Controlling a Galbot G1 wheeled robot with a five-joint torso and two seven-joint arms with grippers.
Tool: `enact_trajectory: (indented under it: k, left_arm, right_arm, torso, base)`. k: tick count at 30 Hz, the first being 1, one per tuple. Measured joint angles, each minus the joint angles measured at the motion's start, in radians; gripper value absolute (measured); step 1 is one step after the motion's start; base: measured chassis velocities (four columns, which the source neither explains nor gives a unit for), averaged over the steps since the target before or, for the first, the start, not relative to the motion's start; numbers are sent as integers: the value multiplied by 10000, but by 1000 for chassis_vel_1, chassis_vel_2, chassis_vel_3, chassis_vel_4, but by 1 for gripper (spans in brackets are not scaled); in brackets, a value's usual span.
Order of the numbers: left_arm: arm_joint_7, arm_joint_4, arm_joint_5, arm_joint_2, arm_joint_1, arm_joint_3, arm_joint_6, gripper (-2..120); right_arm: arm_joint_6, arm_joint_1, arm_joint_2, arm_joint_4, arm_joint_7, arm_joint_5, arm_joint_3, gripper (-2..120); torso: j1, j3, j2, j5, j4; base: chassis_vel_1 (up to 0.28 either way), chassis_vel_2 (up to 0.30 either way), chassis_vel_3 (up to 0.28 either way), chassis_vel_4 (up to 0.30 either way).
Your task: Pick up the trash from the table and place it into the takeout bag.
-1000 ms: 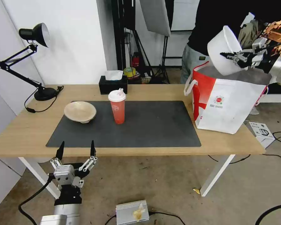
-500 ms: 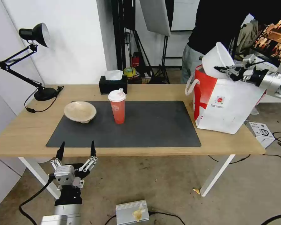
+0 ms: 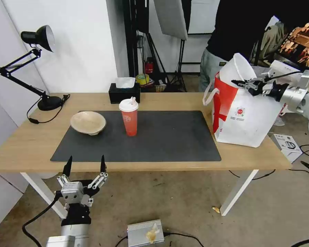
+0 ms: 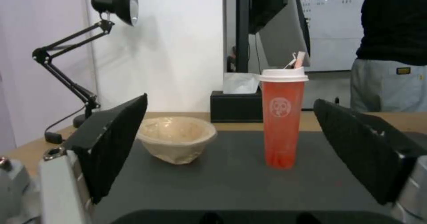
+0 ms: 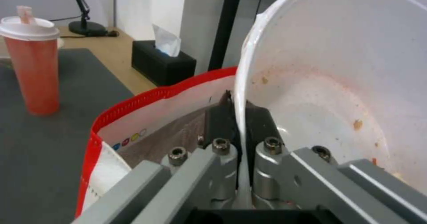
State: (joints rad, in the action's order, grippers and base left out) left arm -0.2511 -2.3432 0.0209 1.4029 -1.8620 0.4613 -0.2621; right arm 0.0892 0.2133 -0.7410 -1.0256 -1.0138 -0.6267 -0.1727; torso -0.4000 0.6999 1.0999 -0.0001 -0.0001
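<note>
While the right gripper [image 3: 237, 82] at the head view's upper right pinches the rim of the tilted white bowl [image 3: 232, 71] in the takeout bag [image 3: 250, 116] mouth, its wrist view reveals reddish smears inside; low left, the left gripper [image 3: 84, 164] hangs wide open, empty, facing red cup [image 4: 283, 117] and beige bowl [image 4: 177, 138]

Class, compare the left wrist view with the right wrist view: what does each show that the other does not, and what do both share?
Left wrist view alone: the shallow beige bowl on the dark mat, framed by the open left gripper.

Right wrist view alone: the right gripper shut on the white bowl's rim, above the takeout bag's open mouth.

Both: the red cup and the black tissue box.
</note>
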Motion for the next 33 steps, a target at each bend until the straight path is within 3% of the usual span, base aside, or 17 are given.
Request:
enact_trajectory:
  k: [5,28,33]
  left_arm:
    - [-2,1,0,-11,12,10,0,100]
    - [-14,129,23,-168,61,2,-12,100]
    - [-18,120,1,-179,85,0,-11,100]
  right_arm:
    - [-153,20,0,-76,179,-372,65,8]
    - [-155,486,-37,-285,492,-483,-360,96]
    - [-157,528,-37,-275,495,-456,-446,100]
  torso:
    - [0,0,0,0,1]
    - [0,0,0,0,1]
    - [0,0,1,0,0]
  base:
    - [0,0,0,0]
    - [0,0,0,0]
    - [0,0,0,0]
